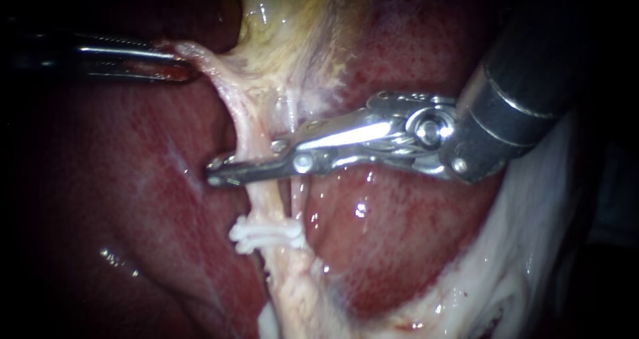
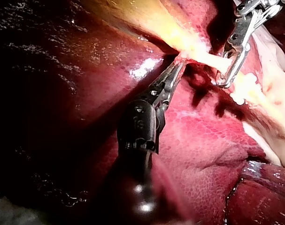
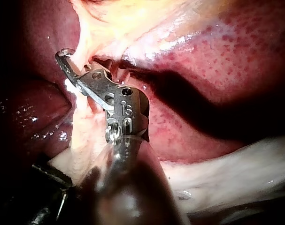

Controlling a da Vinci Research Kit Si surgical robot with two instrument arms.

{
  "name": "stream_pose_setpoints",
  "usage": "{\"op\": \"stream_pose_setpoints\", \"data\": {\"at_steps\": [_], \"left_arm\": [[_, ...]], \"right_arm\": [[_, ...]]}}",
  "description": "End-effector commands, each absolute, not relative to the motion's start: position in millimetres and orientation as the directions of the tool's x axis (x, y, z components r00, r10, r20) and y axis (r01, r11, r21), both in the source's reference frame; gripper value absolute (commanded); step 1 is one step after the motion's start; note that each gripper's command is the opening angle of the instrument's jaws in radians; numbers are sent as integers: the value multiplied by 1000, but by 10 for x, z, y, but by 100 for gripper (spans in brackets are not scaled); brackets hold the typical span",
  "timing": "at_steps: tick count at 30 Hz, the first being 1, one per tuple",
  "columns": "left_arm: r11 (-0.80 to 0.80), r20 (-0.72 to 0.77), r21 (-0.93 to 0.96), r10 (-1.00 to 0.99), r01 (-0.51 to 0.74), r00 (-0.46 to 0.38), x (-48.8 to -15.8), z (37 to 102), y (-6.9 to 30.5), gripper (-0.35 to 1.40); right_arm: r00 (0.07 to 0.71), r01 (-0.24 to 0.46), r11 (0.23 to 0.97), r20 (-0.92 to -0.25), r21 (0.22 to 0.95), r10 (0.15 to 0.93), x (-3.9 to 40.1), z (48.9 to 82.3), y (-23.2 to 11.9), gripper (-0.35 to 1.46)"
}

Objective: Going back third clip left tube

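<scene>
**Left tube being straddled by the parted jaws of the right instrument**

The slender steel right instrument [image 1: 239,166] is being shown with its end effector laid across the pale, cord-like left tube [image 1: 261,202]. The jaws are standing apart, one to each side of the tube, which is lying between them a little behind their tips. Whether either jaw is touching it cannot be told.

The tube's long axis is running almost square to that of the end effector. Any pull-back is therefore judged to need a path straight along the shaft, with the jaws parted until the tips are clear. This instrument is by far the nearer to the tube.

Small white plastic clips [image 1: 266,236] are being seen on the tube just beside the end effector, on the side away from the thin, dark-shafted left instrument [image 1: 170,62]. Their number cannot be told, but none is sitting within the jaws.

A pale strand of tissue [image 1: 190,51] is being gripped from both sides by the left instrument's end effector, well apart from the right one. The tube is thereby being held taut over the dark red, glistening liver [image 1: 133,199].

The gap between the right jaws [image 2: 224,79] is being shown plainly only in the left wrist view, with pale tissue visible through it. In the endoscope view part of one jaw is being covered by the tube. In the right wrist view only one hooked jaw tip [image 3: 69,63] is being shown past the tube, and the gap is hidden.
</scene>
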State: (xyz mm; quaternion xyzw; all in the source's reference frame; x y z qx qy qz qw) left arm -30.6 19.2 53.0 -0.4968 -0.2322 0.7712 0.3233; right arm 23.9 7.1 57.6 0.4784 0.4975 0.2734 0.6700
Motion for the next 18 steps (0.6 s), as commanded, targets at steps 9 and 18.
{"op": "stream_pose_setpoints", "data": {"at_steps": [9,18], "left_arm": [[-684,-617,-679,729,-266,-297,-306,529,193,-35],[-684,-618,-680,728,-264,-297,-304,529,193,-35]], "right_arm": [[354,111,398,-410,911,840,242,575,69,38],[311,69,489,-484,870,818,249,579,66,48]]}}
